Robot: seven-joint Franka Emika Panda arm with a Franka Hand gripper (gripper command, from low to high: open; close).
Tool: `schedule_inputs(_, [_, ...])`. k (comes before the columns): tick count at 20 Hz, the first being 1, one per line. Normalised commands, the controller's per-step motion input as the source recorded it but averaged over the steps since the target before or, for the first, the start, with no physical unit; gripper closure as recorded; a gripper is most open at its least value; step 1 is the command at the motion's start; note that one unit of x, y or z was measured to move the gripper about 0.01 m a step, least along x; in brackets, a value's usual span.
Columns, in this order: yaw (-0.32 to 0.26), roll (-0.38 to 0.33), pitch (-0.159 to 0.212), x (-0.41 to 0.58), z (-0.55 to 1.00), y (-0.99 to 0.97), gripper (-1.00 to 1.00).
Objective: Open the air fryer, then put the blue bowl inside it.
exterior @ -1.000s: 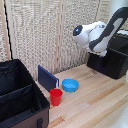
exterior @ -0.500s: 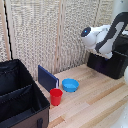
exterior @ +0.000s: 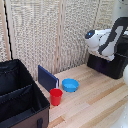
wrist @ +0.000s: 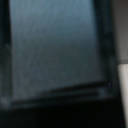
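A: Fryer status?
B: I see the black boxy fryer [exterior: 111,64] at the exterior view's right, arm [exterior: 102,40] over it. Bowl [exterior: 70,85] on the table [exterior: 95,105], beside the red cup [exterior: 56,96].
A: Gripper?
B: Hidden, can't tell its opening.

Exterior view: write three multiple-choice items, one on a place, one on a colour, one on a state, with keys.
1. Where is the blue bowl?
A. inside the air fryer
B. on the wooden table beside the red cup
C. in the black case

2. What colour is the cup?
A. red
B. green
C. white

3. The board left of the bowl is
A. lying flat
B. standing on edge
C. inside the cup

Key: 1 B, the bowl rests on the table near the cup; 2 A, plainly red; 3 B, it stands upright.
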Motion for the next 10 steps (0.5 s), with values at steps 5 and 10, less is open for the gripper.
schedule_inputs(5, [0.0, 0.0, 0.009, 0.03, 0.0, 0.0, 1.0])
schedule_inputs(10, [0.0, 0.139, 0.163, 0.054, 0.32, 0.04, 1.0])
